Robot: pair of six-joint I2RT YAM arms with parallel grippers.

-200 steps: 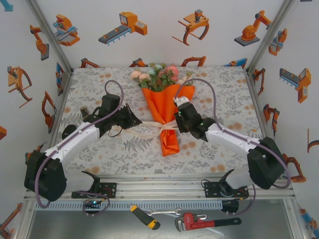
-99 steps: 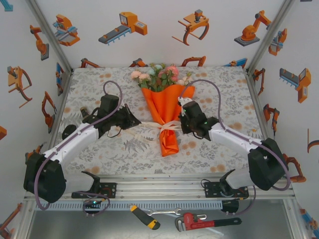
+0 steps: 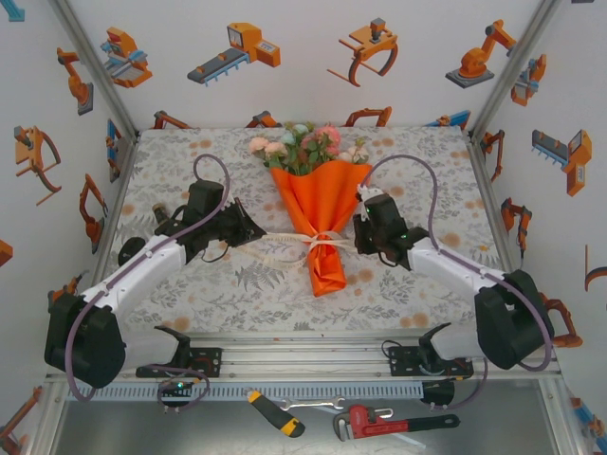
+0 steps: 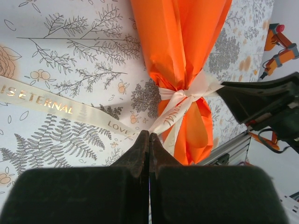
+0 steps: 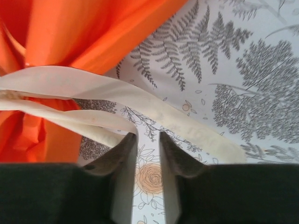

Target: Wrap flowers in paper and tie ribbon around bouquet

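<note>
Red metal pipe wrench (image 3: 368, 420) lies below the worktop's front rail. Yellow-and-black-handled screwdriver (image 3: 276, 414) sits left of the wrench, small silver spanner (image 3: 308, 405) between. Grey floral-print tablecloth (image 3: 417, 284) beyond the wrench.

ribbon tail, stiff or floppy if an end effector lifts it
Likely floppy: the ribbon drapes in soft curves and lies flat on the tablecloth. Probably light and a little slippery, judging by its thin, glossy face.

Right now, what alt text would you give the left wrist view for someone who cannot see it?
A tapering bright orange paper cone is cinched by a knotted cream ribbon on a fern-print tablecloth. The black left gripper is shut on one ribbon tail near the knot, and gold lettering runs along that tail leftward.
</note>
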